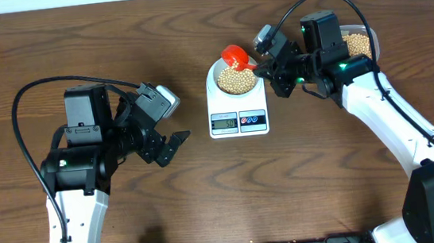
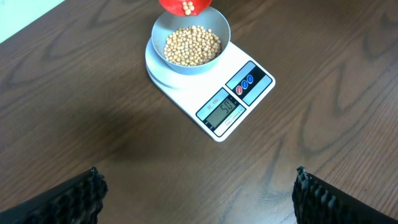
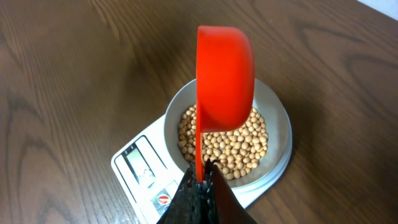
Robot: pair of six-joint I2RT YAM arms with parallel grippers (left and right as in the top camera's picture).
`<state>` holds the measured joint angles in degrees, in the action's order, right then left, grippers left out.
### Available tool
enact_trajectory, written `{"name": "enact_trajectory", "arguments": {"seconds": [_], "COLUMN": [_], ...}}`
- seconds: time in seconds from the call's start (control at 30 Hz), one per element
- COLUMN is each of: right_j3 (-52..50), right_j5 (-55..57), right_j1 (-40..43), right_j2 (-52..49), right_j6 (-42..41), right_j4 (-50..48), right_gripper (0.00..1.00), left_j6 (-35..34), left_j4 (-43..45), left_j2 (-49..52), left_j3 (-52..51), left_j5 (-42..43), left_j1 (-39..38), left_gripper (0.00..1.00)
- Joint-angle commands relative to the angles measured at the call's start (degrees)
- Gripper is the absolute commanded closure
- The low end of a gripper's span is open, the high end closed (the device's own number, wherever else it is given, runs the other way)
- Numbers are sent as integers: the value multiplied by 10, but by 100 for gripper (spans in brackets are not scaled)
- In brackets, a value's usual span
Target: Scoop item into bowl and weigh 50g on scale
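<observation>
The white scale [image 1: 214,110] sits mid-table with the pale bowl [image 1: 215,80] on it. Tan beans [image 1: 234,80] fill the bowl's bottom. My right gripper [image 1: 269,67] is shut on the thin handle of a red scoop [image 1: 236,56], which is tipped on its side over the bowl's far rim. In the right wrist view the scoop [image 3: 225,81] hangs above the beans [image 3: 233,152], handle pinched in the gripper [image 3: 202,177]. The left wrist view shows a few beans in the scoop [image 2: 185,6]. My left gripper [image 1: 173,146] hovers open and empty, left of the scale.
A clear tub [image 1: 359,42] holding more beans stands behind the right arm at the far right. The scale's display [image 2: 224,109] and three round buttons [image 2: 244,84] face the front. Bare wood table lies under the left fingers [image 2: 93,190].
</observation>
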<state>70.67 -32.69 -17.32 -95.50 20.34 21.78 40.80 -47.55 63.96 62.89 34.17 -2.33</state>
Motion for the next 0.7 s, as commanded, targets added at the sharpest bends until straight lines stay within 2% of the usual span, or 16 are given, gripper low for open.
{"name": "enact_trajectory", "arguments": {"seconds": [0.0,0.67], "right_j3": [5,5], "right_j5": [-16,-43], "right_j1": [-7,29], "right_j2": [13,13], "right_j6": [-24,-66], "right_j4": [-1,-25], "right_gripper": [99,99], "left_j6": [7,7], "left_j4": [0,0], "left_j2": [1,1], "left_j3": [11,11], "left_j5": [1,1], "left_j1": [3,3], "left_gripper": [2,2]}}
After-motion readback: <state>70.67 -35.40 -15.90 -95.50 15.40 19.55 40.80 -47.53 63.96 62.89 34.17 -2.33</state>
